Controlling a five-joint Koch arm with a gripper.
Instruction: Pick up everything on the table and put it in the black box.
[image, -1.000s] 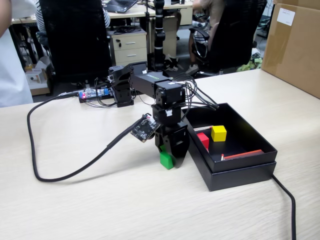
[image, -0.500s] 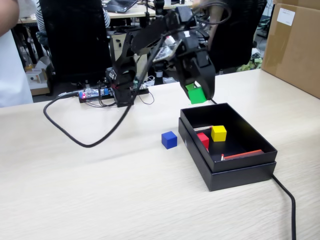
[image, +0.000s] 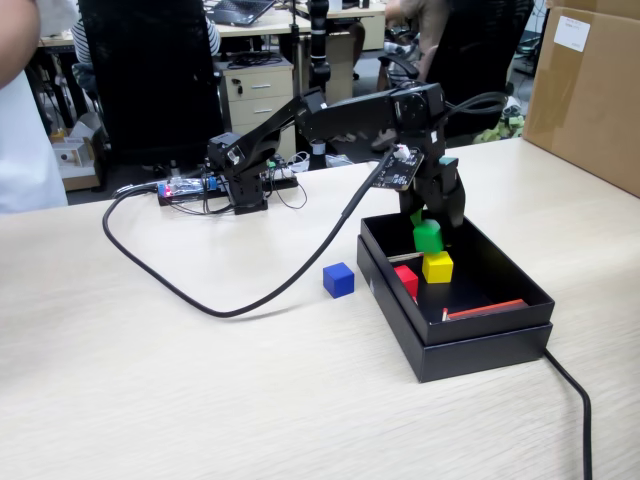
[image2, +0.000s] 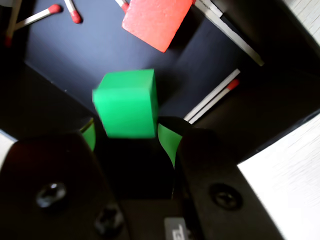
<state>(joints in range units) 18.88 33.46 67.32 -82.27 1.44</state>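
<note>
The arm reaches out from its base at the back of the surface (image: 150, 400), its long links stretched nearly level toward the right of the fixed view, and the wrist bends down so the tool (image: 432, 212) points into the black box (image: 470, 345). A thick black cable (image: 200, 290) sags from the wrist in a loop over the surface.

In the wrist view the tool (image2: 127, 142) has its two fingers apart, green lining showing on the inner faces. The green cube (image2: 127, 104) sits just past the fingertips, tilted and slightly blurred, with a gap visible on each side, so it is not clamped. In the fixed view the green cube (image: 428, 236) is just below the tool, above the yellow cube (image: 437, 267); whether it touches the yellow one I cannot tell.

The yellow cube lies on the box floor toward the far side, and the red cube (image: 406, 281) lies just beside it against the left wall; the wrist view shows the red cube (image2: 156, 20) beyond the green one. Red-and-white sticks (image2: 212, 102) lie scattered on the box floor. The blue cube (image: 339, 280) rests on the surface just outside the box's left wall, well apart from the tool.
</note>
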